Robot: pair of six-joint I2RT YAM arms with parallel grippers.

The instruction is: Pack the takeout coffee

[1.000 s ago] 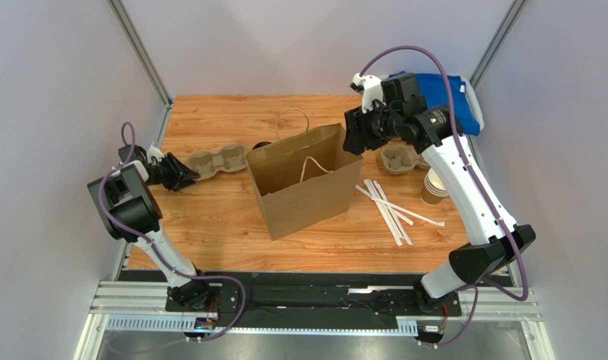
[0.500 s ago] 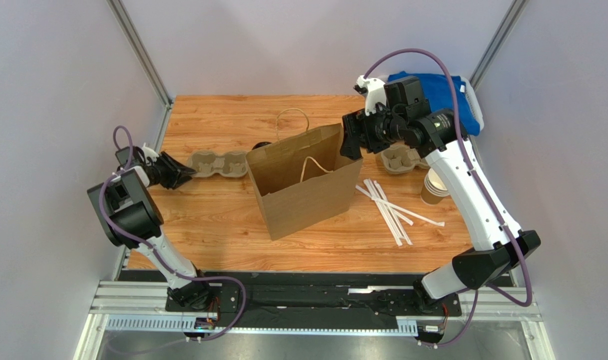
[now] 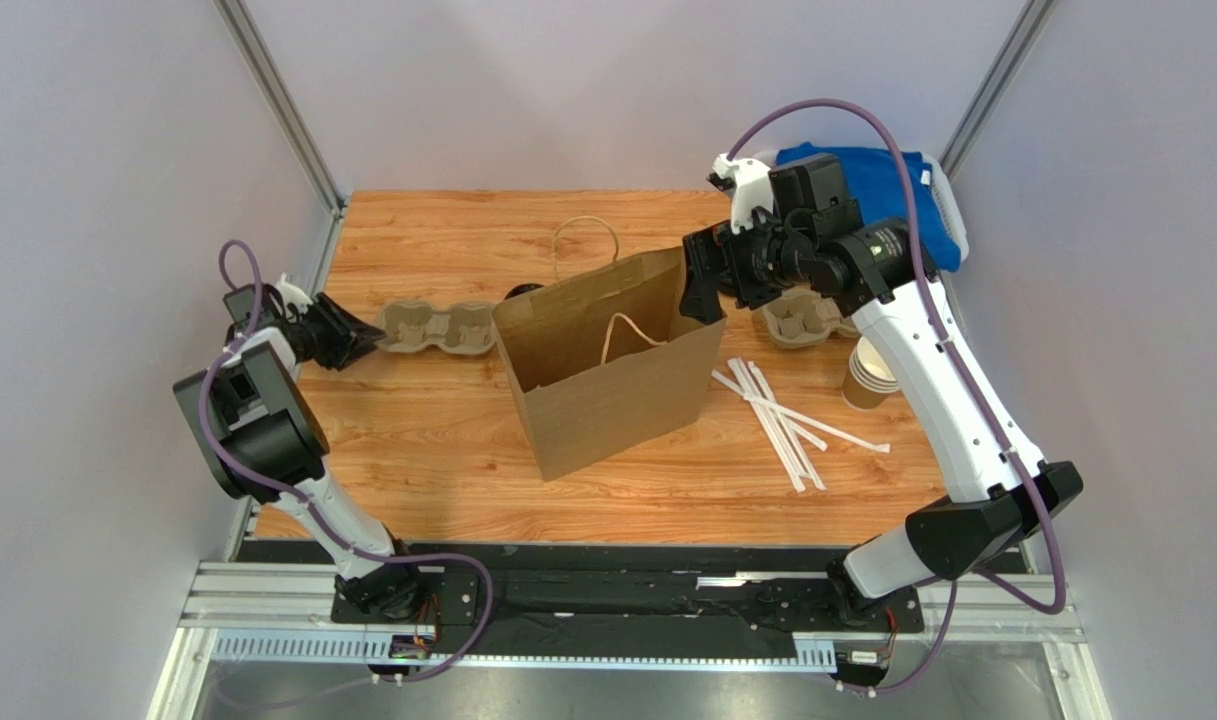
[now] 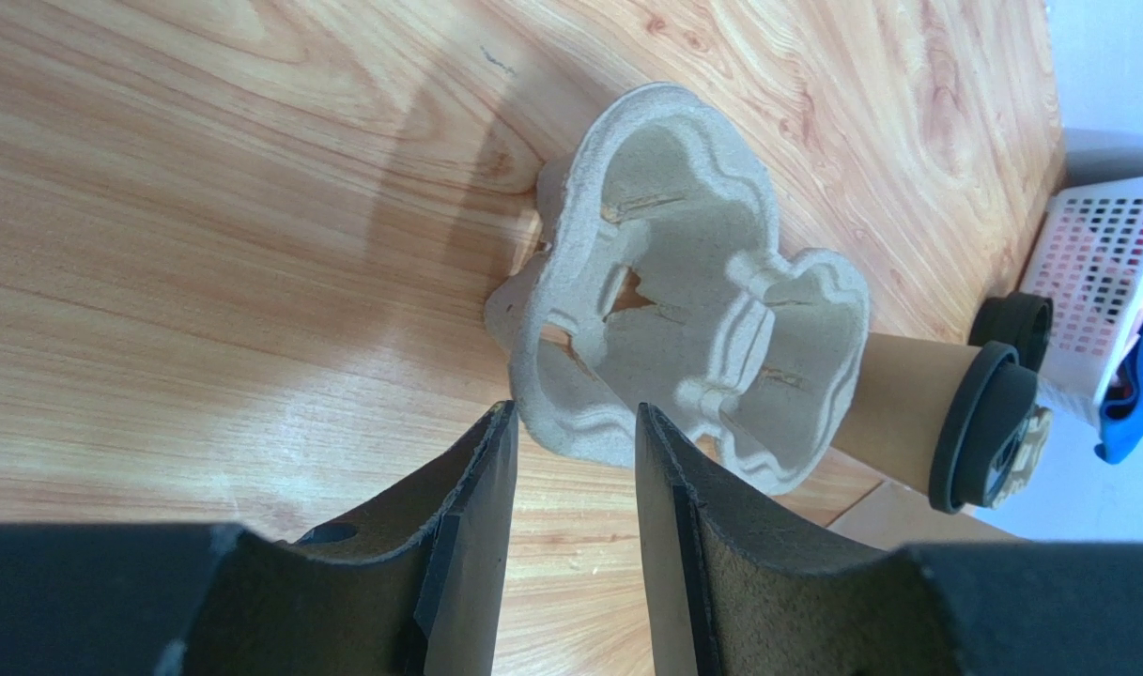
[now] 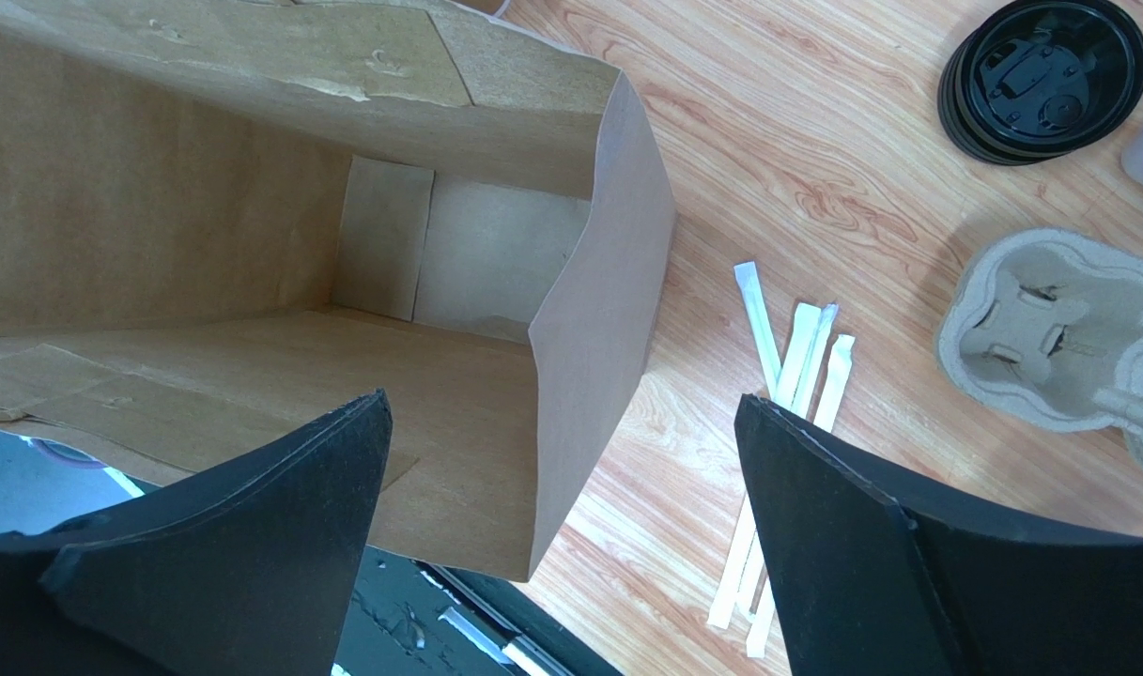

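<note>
The takeout coffee (image 4: 904,406) lies on its side on the desk (image 3: 419,435), black lid pointing right, just beyond the right end of a moulded cup carrier (image 4: 676,324) and at the far left corner of the open brown paper bag (image 3: 607,383). From above only a dark sliver of it shows behind the bag's far left edge. The left gripper (image 4: 574,411) is low at the carrier's left end with its jaws set narrow, the carrier's end rim sitting between the fingertips; whether they actually pinch it cannot be told. The right gripper (image 5: 563,406) hangs over the bag's far right corner, jaws spread wide and holding nothing, the bag's right wall running between them in the wrist view. The bag stands upright, and no cup shows in the part of its inside that is in view. To its right lie paper-wrapped straws (image 3: 780,417), then a stack of unlidded cups (image 3: 870,375); farther back sit a second carrier (image 5: 1057,331) and a pile of black lids (image 5: 1043,78).
</note>
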